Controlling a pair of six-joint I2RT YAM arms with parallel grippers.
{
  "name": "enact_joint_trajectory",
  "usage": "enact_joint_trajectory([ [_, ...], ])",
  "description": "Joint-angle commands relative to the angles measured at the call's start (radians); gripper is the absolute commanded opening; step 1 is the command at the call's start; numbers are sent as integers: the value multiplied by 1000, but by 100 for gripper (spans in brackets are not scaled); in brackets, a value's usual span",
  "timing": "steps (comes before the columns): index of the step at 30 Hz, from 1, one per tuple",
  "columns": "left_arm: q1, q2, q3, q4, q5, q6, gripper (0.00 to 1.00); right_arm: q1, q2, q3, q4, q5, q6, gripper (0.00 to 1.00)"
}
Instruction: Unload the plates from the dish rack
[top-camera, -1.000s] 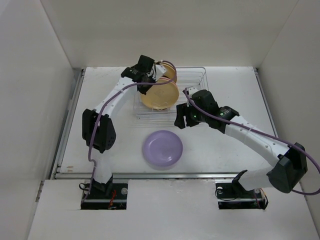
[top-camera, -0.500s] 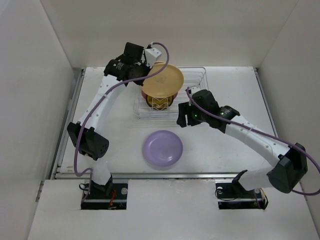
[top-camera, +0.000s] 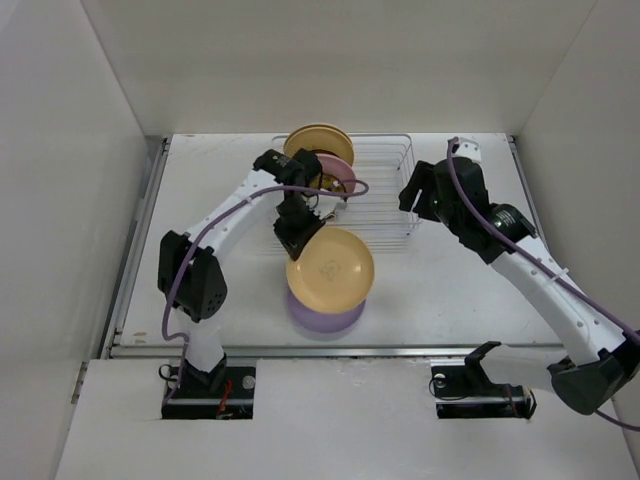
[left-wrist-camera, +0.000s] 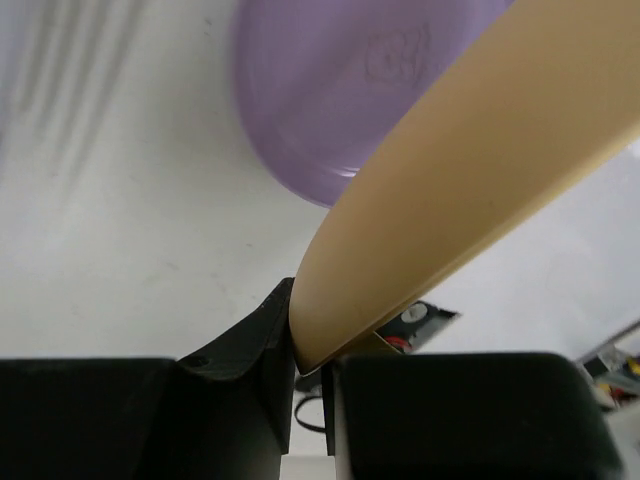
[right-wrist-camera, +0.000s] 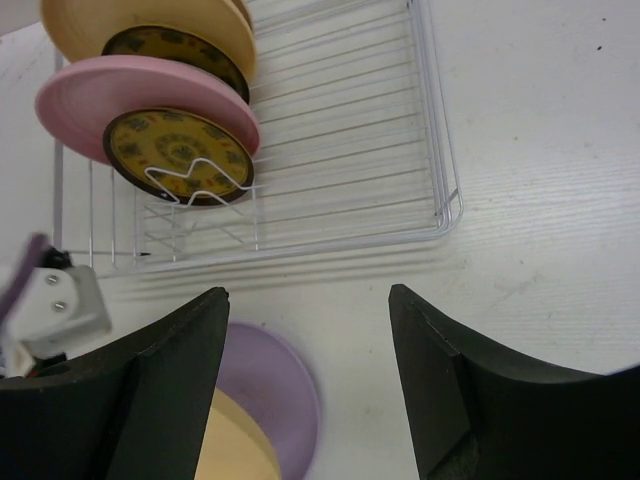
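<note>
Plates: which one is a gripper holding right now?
The yellow-tan plate, clamped at its rim by the left gripper over the lavender plate lying on the table; the rest stand in the dish rack.
</note>
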Motion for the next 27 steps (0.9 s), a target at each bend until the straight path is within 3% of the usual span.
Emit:
enact_joint_trajectory([
  [1,-39,3,-51,-59,-9,-4,0,5,18,-11,-6,-7,25,71],
  [14,-108,141,-113,33,-170,-79,0,5,0,-66,23,-89,-33,71],
  [19,-108,164,-113,24,-170,-79,21,5,0,-57,23,-99,-61,73],
  [22,-108,154,-102,13,-181,-79,49,5,11,-30,23,-86,-72,76],
  [23,-108,137,-91,13,-181,-79,69,5,21,-17,23,-99,-85,77],
  [24,-108,128,-91,13,-181,-79,75,5,35,-5,23,-109,-110,77],
  [27,-108,91,-68,-1,-181,-79,77,5,78,55,44,-180,-198,78],
])
